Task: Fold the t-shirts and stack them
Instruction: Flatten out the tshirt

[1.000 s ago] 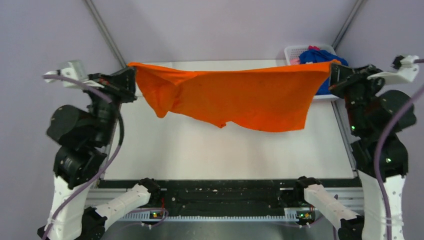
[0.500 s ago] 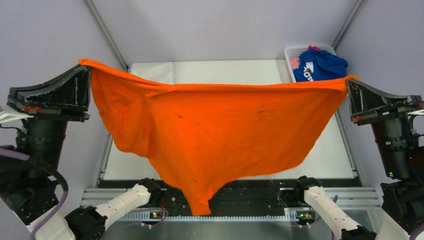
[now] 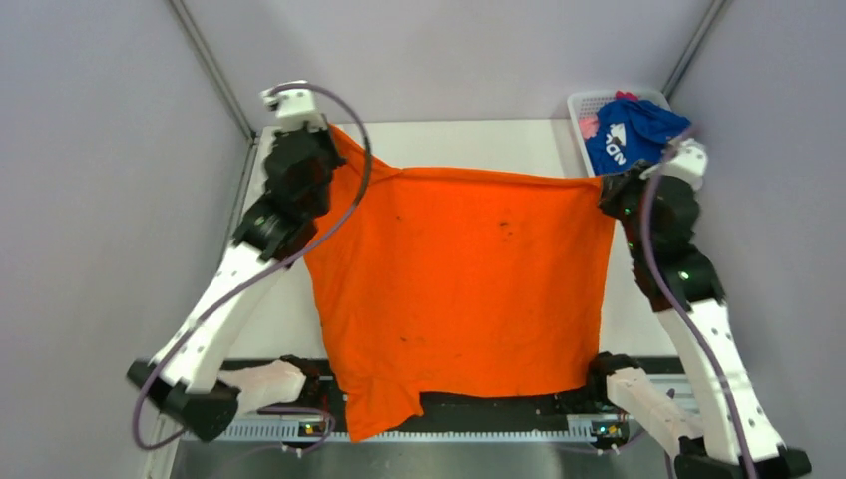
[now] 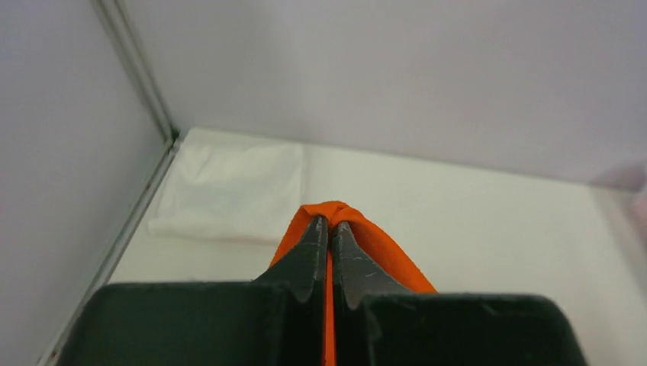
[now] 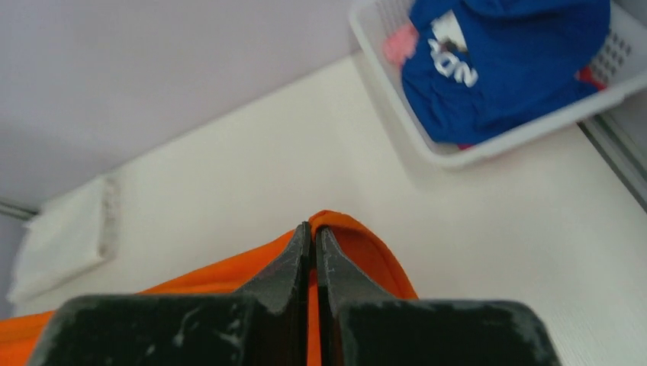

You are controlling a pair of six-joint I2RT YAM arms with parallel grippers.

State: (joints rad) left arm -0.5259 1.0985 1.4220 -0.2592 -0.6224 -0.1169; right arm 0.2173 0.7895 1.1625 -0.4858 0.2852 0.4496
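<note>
Two pincers are clamping shut: left gripper (image 4: pixel 329 229) and right gripper (image 5: pixel 313 232) are each pinching a far corner of the orange t-shirt (image 3: pixel 459 279). Half a second back it was hanging high; now it is settling spread over the table (image 3: pixel 479 140), its near end trailing past the front edge. Folding is likely coming next.

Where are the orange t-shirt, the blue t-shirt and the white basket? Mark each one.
orange t-shirt (image 3: pixel 459 289), top external view, middle of the spread cloth.
blue t-shirt (image 5: pixel 526 69), right wrist view, plain cloth beside the lettering.
white basket (image 5: pixel 488 149), right wrist view, its near rim.
</note>
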